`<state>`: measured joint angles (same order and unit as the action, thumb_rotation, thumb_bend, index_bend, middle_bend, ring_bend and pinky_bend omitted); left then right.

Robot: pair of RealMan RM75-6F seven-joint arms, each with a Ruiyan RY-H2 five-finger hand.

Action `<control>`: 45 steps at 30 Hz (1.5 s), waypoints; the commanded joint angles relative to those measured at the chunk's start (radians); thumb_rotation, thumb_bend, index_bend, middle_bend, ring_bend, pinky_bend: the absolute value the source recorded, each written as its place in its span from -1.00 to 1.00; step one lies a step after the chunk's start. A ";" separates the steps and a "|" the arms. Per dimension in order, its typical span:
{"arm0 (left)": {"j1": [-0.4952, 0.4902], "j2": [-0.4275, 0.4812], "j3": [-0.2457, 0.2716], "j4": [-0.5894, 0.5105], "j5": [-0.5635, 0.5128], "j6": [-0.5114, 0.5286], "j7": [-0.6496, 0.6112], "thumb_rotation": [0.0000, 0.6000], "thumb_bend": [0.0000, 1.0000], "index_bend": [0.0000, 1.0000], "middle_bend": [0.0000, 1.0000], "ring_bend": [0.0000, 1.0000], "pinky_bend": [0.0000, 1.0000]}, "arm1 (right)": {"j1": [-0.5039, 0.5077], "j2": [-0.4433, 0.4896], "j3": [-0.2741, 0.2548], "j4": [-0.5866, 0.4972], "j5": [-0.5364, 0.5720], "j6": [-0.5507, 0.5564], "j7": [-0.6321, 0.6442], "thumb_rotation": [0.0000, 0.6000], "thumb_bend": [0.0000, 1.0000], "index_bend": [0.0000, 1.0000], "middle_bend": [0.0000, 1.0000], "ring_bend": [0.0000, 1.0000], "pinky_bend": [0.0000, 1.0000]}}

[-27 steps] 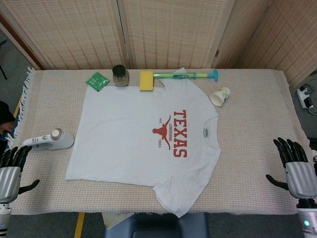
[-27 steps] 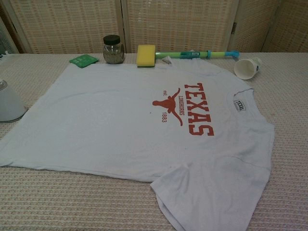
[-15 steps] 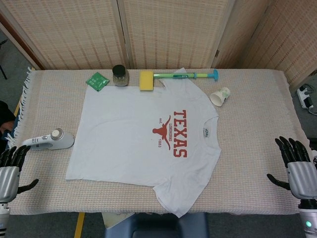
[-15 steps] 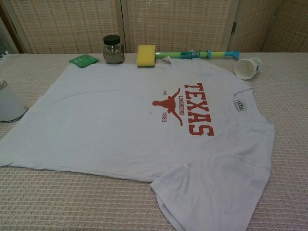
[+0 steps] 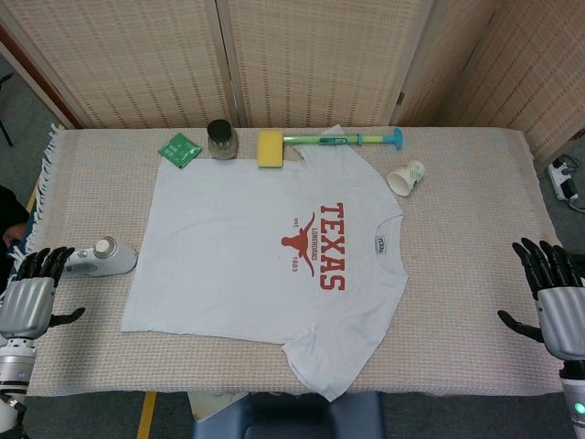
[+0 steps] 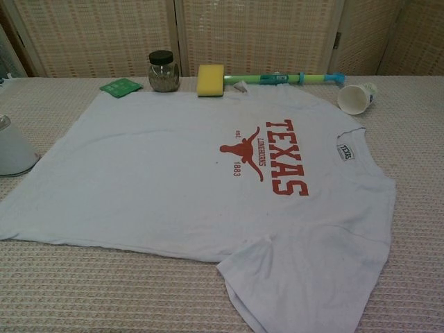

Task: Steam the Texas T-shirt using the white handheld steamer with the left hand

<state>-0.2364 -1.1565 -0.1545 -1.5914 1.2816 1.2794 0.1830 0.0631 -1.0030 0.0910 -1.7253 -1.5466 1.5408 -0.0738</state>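
Beige woven cloth covers the tabletop (image 5: 475, 183). White Texas T-shirt (image 5: 247, 247) lies flat at centre, collar toward the right. Behind it: sponge mop (image 5: 311, 143), glass jar (image 5: 221, 139), green packet (image 5: 179, 148), tipped paper cup (image 5: 406, 176). White handheld steamer (image 5: 102, 259) lies just beside the shirt's left edge. Left hand (image 5: 29, 297), fingers (image 5: 44, 263) released and apart, at the steamer's handle end; contact unclear. Right hand (image 5: 558, 306) released, holding nothing, well apart at right edge.

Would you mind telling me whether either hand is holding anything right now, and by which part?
Nothing is held: the left hand is near the steamer, and the right hand is open.
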 commanded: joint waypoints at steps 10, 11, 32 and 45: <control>-0.131 -0.135 -0.063 0.191 -0.188 -0.177 0.047 1.00 -0.66 -0.66 -0.66 -0.76 -0.75 | -0.005 -0.008 -0.011 0.022 -0.001 0.000 0.035 1.00 -1.00 -1.00 -0.90 -1.00 -0.87; -0.137 -0.146 -0.064 0.213 -0.192 -0.180 0.054 1.00 -0.64 -0.65 -0.64 -0.74 -0.74 | -0.006 -0.007 -0.012 0.023 0.000 0.001 0.035 1.00 -1.00 -1.00 -0.90 -1.00 -0.87; -0.251 -0.303 -0.084 0.609 -0.323 -0.360 0.080 1.00 -0.47 -0.51 -0.50 -0.64 -0.66 | -0.010 0.001 -0.021 -0.005 -0.003 -0.001 0.033 1.00 -1.00 -1.00 -0.90 -1.00 -0.87; -0.286 -0.388 -0.102 0.783 -0.308 -0.395 -0.010 1.00 -0.31 -0.27 -0.26 -0.44 -0.51 | -0.015 0.004 -0.024 -0.010 0.003 -0.003 0.033 1.00 -1.00 -1.00 -0.90 -1.00 -0.87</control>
<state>-0.5121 -1.5223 -0.2519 -0.8438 0.9611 0.8886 0.1988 0.0477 -0.9990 0.0668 -1.7351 -1.5432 1.5380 -0.0404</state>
